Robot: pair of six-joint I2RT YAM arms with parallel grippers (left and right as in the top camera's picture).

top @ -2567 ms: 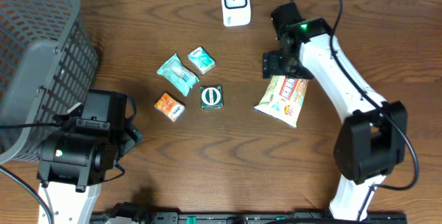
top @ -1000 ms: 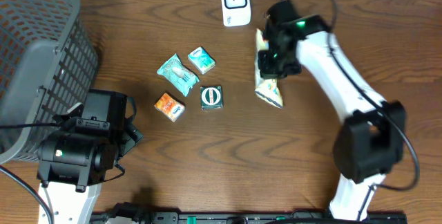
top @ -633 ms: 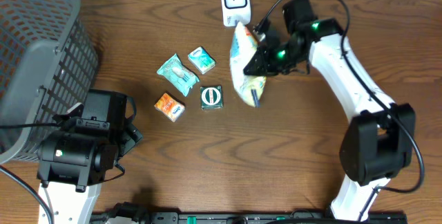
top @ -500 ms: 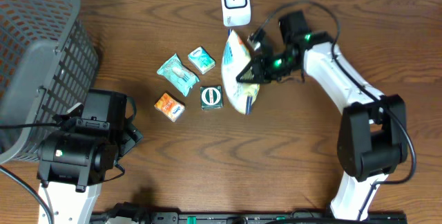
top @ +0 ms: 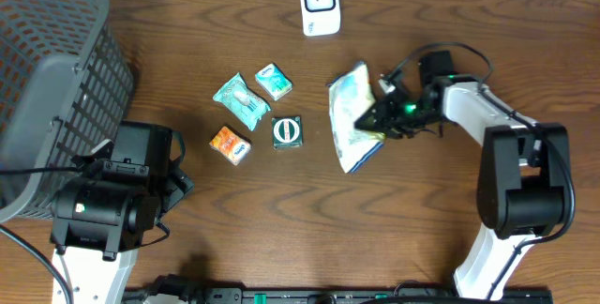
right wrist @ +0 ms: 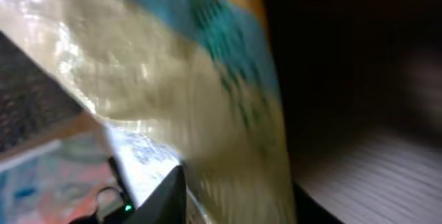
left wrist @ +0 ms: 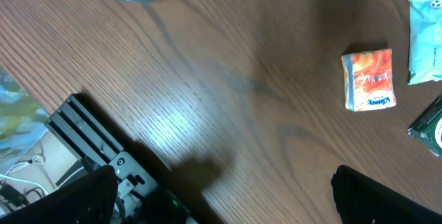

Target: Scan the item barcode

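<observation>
The bag (top: 354,116) is well below the scanner (top: 320,4), with the right gripper (top: 386,116) at its right edge; whether it grips, I cannot tell. The left gripper (left wrist: 219,186) gapes wide over bare table (left wrist: 207,79) by the front edge.

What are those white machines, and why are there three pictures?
They are two robot arms, each ending in a two-finger gripper. The big picture looks down from above the table. The other two come from small cameras on the arms' wrists. On the table are a grey basket, a white scanner, two teal packets, an orange packet and a green box. The left gripper is open and holds nothing. The right gripper is right at a snack bag, which fills its blurry picture. I cannot tell if it grips the bag.
</observation>
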